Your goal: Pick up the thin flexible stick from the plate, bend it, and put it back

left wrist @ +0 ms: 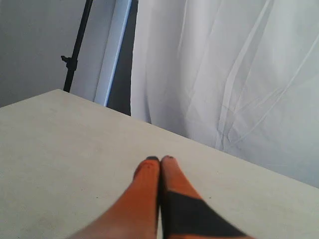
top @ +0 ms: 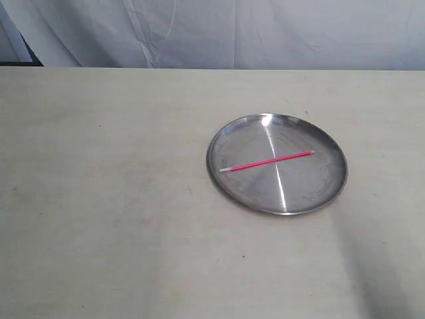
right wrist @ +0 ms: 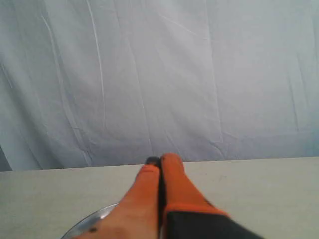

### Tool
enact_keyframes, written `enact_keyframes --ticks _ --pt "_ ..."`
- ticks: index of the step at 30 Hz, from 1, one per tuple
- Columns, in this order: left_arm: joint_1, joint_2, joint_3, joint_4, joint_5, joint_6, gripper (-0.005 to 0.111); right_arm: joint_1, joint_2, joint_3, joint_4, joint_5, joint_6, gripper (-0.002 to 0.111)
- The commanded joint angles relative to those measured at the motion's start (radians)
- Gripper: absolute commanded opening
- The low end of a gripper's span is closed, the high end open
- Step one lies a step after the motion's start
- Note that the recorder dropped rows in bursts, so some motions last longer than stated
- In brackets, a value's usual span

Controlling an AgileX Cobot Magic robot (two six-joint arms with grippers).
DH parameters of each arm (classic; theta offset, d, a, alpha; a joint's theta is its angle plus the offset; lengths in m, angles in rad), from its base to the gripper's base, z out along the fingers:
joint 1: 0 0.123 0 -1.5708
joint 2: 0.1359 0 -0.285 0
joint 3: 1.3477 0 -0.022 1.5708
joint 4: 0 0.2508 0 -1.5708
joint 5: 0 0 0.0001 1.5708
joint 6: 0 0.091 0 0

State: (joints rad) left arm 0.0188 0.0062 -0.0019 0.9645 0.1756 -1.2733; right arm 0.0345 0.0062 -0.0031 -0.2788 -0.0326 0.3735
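Trouble is most likely to come from the grasp itself. The stick (top: 266,161) is seen lying straight across the middle of the plate (top: 234,193), with its whitish tip toward the left rim and both ends inside the raised edge. The plate is set on the pale table (top: 99,199), right of centre in the exterior view, in front of a white curtain (top: 232,33). Neither arm is shown in that view. The left gripper (left wrist: 160,159) is held over bare table with its orange fingers pressed together and nothing between them. The right gripper (right wrist: 160,160) is likewise clenched and empty, with a sliver of the plate's rim caught beneath it. No step of the task is judged to have been started.

Since the stick is very thin and lies flat on slick metal, it could be pushed or rolled aside rather than caught if the fingers are lowered unopened or closed off-line. The plate could be nudged if its rim is struck. If the bend is forced too sharply, or one end is gripped loosely, the stick could snap or spring free.
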Motion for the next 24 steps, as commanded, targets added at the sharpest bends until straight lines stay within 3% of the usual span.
enact_keyframes --ticks 1,10,17,19,24 --pt "0.0 -0.006 0.002 0.004 0.006 0.0 0.0 -0.003 -0.006 0.003 -0.004 -0.005 -0.004 -0.001" --pt "0.0 -0.006 0.002 0.004 0.006 0.0 0.0 -0.003 -0.006 0.003 0.001 -0.253 0.002 -0.001" --pt "0.0 -0.006 0.002 0.004 0.006 0.0 0.0 -0.003 -0.006 0.003 0.144 -0.489 0.273 -0.001" --pt "0.0 -0.006 0.002 0.004 0.006 0.0 0.0 -0.003 -0.006 0.003 0.203 -0.496 0.286 -0.001" --pt "0.0 -0.006 0.002 0.004 0.006 0.0 0.0 -0.003 -0.006 0.003 0.236 -0.299 0.248 -0.001"
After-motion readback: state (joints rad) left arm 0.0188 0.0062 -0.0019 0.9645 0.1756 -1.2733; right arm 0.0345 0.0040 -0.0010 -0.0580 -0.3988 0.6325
